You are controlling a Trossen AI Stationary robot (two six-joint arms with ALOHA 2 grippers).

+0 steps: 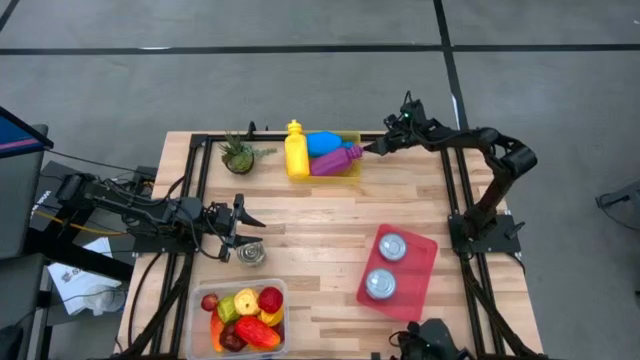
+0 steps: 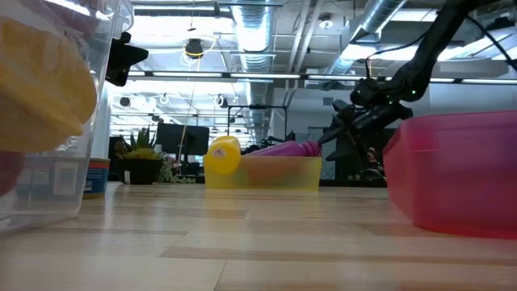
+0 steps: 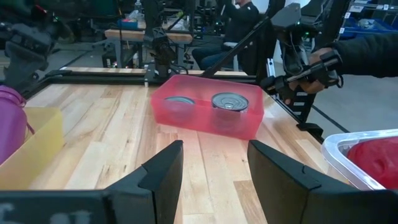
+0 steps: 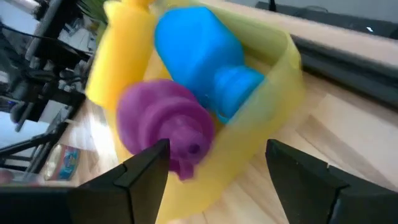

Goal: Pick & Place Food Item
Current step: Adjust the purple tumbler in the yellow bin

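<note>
looks like the purple bottle (image 1: 335, 161) is already dropped in the yellow bin (image 1: 351, 173) with the yellow and blue ones. right gripper (image 1: 368, 149) sits just beside the bin's end, jaws open, holding nothing. left gripper (image 1: 236, 226) waits open by a can (image 1: 250, 253) near the food tub (image 1: 240, 318). two cans sit in the red tray (image 1: 424, 257), so sorting seems partway

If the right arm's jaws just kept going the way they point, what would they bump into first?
Most likely the purple bottle in the yellow bin: the right gripper, jaws open, points at its cap; depth is unclear.
</note>
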